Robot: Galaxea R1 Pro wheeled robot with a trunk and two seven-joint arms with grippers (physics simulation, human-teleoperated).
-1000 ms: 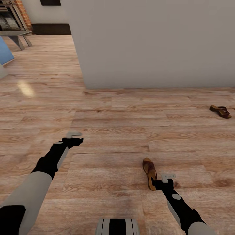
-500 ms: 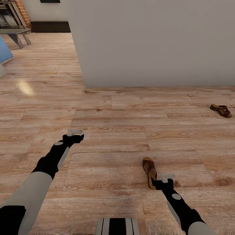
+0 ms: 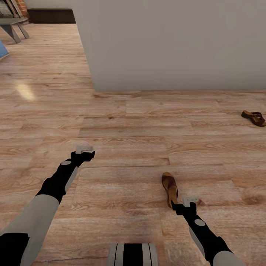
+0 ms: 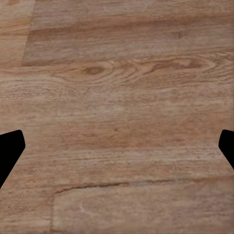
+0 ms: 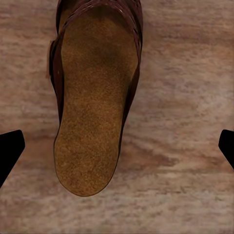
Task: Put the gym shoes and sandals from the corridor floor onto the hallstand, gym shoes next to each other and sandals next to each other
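Observation:
One dark-brown sandal [image 3: 170, 188] lies on the corridor floor [image 3: 122, 122], just in front of and left of my right gripper [image 3: 190, 200]. In the right wrist view its tan footbed [image 5: 92, 112] lies lengthwise below the right gripper [image 5: 117, 148], whose jaws stand wide apart and hold nothing. The other sandal [image 3: 254, 118] lies at the far right near the wall. My left gripper [image 3: 84, 148] hovers over bare planks. The left wrist view has the left gripper [image 4: 117, 151] open above the wood-grain floor [image 4: 117, 87].
A plain grey wall [image 3: 166, 44] blocks the way ahead, its corner at the centre left. Beyond that corner the floor runs on to a dark baseboard [image 3: 51, 15] and a grey bench leg [image 3: 13, 27]. My base [image 3: 133, 255] shows at the lower edge.
The whole view has shifted, so the camera moved: floor, wall foot and both sandals sit higher in the picture. Both arms keep their pose and both grippers stay open.

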